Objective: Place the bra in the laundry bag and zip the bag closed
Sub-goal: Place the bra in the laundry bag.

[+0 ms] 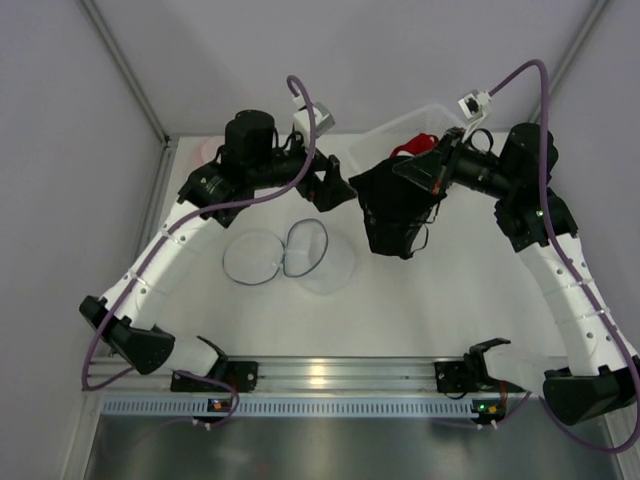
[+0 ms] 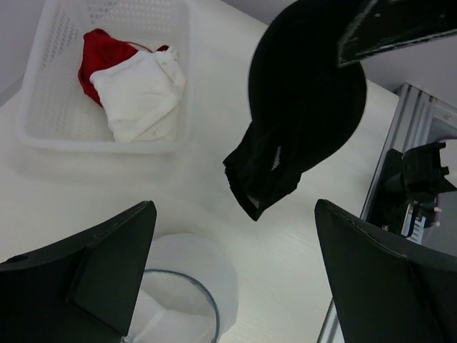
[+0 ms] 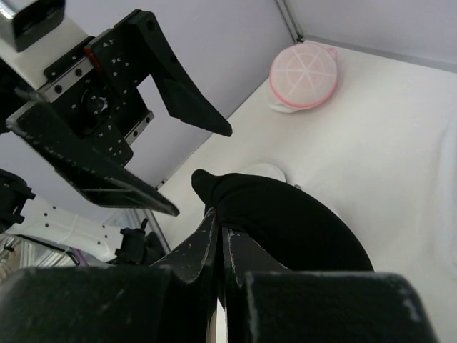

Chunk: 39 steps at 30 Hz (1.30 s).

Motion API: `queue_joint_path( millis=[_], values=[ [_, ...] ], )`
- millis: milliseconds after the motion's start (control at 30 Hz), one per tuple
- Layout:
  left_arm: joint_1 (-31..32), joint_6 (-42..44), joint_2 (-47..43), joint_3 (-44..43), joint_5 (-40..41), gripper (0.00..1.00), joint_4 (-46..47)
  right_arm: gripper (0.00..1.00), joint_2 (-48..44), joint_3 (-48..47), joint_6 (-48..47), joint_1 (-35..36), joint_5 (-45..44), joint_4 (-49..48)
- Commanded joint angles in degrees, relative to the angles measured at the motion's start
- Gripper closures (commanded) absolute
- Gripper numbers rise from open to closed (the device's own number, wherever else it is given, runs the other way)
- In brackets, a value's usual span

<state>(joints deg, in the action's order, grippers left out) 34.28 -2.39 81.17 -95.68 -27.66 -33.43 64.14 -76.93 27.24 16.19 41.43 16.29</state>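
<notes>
We take the step in hand to be the carry: the bra (image 1: pixel 395 215) is off the table (image 1: pixel 420 310) and not yet in the laundry bag (image 1: pixel 290 252); the right gripper (image 3: pixel 218 237) has its jaws pinched tight on a fold of the black fabric, and the rest of the garment hangs down from it, clear of the surface; it hangs to the right of the bag and a little farther back, just near of the white basket (image 1: pixel 420 112) at the far edge, which holds a red and a white garment.

The laundry bag lies flat on the table near the middle, a round white mesh pouch with two wire hoops lying side by side and overlapping; we judge it to be unzipped and folded open, though the zip itself is too small for us to make out.

The left gripper (image 1: pixel 338 190) hangs over the far edge of the bag with its jaws spread wide and nothing between them; the bra's lower tip dangles close in front of it.

Next, as we see it, the left gripper closes on the bra too, before the bra is brought left and nearer, then lowered into one open half of the bag; the loose straps may spill over the hoop, so the left gripper could tuck them in before the zipping begins.
</notes>
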Motion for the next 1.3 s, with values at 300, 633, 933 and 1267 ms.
queue_joint_path(
  millis=[300,633,933,1267],
  values=[
    [8.5,8.0,4.8,-2.4,-4.6,0.26,9.9,1.0,-1.3,-1.7,1.0,-1.0,4.4,-1.2],
    [8.5,-1.7,5.3,-0.5,-4.7,1.0,22.2,1.0,-1.8,-1.8,-0.6,-0.9,3.5,1.5],
    [8.5,-10.9,5.7,-5.5,17.0,1.0,12.1,0.14,-4.2,-8.9,-6.2,-2.5,-15.3,15.1],
    [9.8,-27.2,4.9,-7.1,60.1,1.0,4.8,0.01,-10.8,-3.2,-4.1,-2.9,-39.4,18.7]
  ],
)
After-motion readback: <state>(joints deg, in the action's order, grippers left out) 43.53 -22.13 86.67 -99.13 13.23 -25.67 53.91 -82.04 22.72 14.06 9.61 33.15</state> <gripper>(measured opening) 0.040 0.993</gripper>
